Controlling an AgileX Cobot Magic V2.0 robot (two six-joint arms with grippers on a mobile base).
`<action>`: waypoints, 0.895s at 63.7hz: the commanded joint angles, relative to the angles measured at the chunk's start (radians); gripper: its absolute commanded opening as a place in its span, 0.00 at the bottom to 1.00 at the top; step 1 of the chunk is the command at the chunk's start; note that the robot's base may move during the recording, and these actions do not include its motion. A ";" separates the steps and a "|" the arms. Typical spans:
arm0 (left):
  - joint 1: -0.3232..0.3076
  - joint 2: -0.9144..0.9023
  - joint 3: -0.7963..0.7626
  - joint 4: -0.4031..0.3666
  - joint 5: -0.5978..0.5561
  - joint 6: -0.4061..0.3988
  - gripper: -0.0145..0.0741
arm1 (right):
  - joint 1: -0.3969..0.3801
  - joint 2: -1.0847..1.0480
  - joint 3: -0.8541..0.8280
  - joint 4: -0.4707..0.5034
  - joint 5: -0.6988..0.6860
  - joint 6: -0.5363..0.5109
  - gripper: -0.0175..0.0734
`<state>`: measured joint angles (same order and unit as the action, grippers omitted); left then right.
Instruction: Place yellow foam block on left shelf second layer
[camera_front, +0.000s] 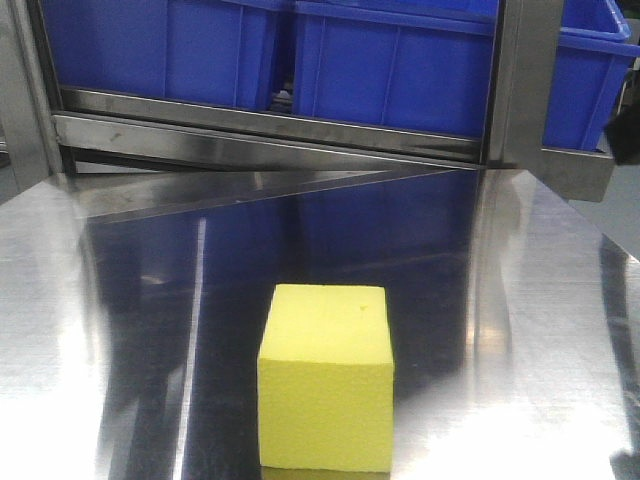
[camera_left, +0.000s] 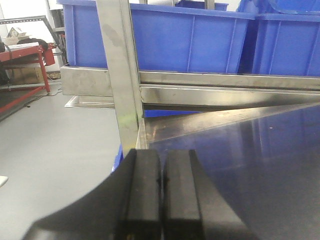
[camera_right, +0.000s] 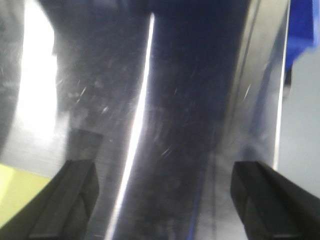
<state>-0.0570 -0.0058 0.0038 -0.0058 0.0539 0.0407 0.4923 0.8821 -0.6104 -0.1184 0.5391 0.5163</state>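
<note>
A steel table (camera_front: 520, 300) is seen from the robot, with a shelf behind it. Well left of the block, the left gripper (camera_left: 161, 182) hangs by the table's edge, facing a steel post (camera_left: 117, 70) of the shelf. Its two black fingers (camera_left: 142, 190) are pressed together with nothing between them, so it seems parked out of the way. In the middle, the yellow block (camera_front: 326, 375) rests flat and upright on the table. It is free on all sides and touched by nothing, which should leave it easy to reach. Beyond the block, a steel shelf rail (camera_front: 250, 125) carries blue bins (camera_front: 400, 70) set side by side. Their tall walls hide the insides, so what they hold, if anything, cannot be told. Right of the block, the right gripper (camera_right: 162, 200) hovers low over bare steel, its fingers (camera_right: 75, 192) spread wide apart and empty. A yellow corner of the block shows just past the finger at the left of the right wrist view, so this claw is beside the block, not around it. The pickup looks not yet begun, and the second layer of the left shelf is not clearly in view.
</note>
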 joint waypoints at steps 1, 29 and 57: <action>-0.007 -0.020 0.028 -0.005 -0.083 -0.004 0.30 | 0.039 0.062 -0.111 -0.037 0.025 0.152 0.89; -0.007 -0.020 0.028 -0.005 -0.083 -0.004 0.30 | 0.316 0.451 -0.471 -0.064 0.350 0.478 0.89; -0.004 -0.020 0.028 -0.005 -0.083 -0.004 0.30 | 0.458 0.652 -0.653 -0.064 0.416 0.513 0.89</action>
<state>-0.0570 -0.0058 0.0038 -0.0058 0.0539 0.0407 0.9336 1.5493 -1.2083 -0.1551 0.9645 1.0198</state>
